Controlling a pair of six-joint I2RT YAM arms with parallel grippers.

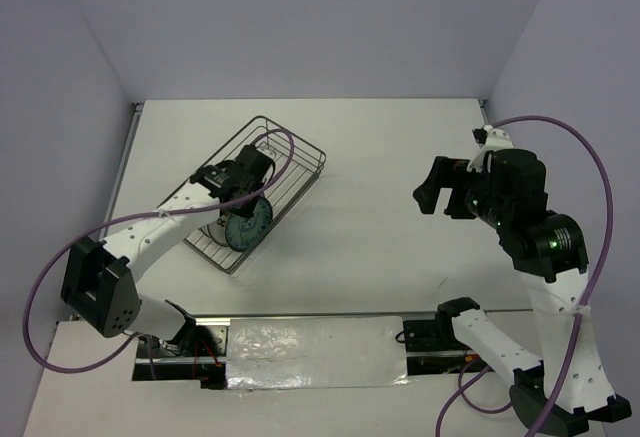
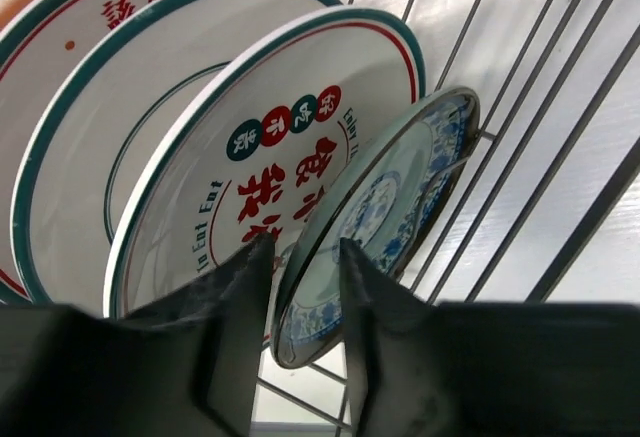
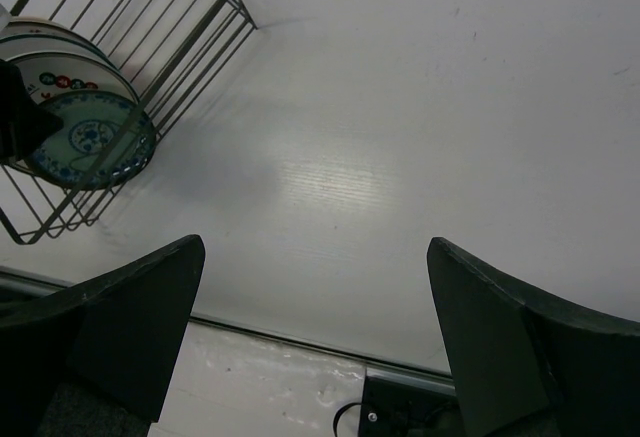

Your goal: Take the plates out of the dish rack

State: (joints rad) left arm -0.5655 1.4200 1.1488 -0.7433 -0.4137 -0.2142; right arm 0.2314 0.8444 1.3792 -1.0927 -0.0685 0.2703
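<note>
At the bottom of the left wrist view, the left gripper [image 2: 303,247] has its two dark fingers [image 2: 235,307] set either side of the lower rim of the teal patterned plate [image 2: 400,187]. The jaws are drawn close, but the pictures do not show whether they are actually pinching. The plate stands tilted on edge in the dish rack [image 2: 590,219], at the front of the row. Its back is close against the white plate with red-green motifs [image 2: 290,127], though contact cannot be confirmed. Two more white plates [image 2: 90,157] rimmed in teal fill the upper left of the frame behind it.

In the overhead view, the rack sits left of centre on the white table [image 3: 450,107], with this arm reaching into its lower end. The right gripper [image 3: 315,247] hangs over bare tabletop on the right of that view. Its jaws are spread wide and hold nothing, well apart from the rack.

The hold on a thin, glazed rim looks like the weak point. A shallow or off-centre pinch could let the plate pivot or slip as it rises. A tilted lift could also scrape the neighbouring plate and knock the row over, or catch the plate's lower edge on a floor wire. Because the wire rack looks light, a snag might drag it across the table.
</note>
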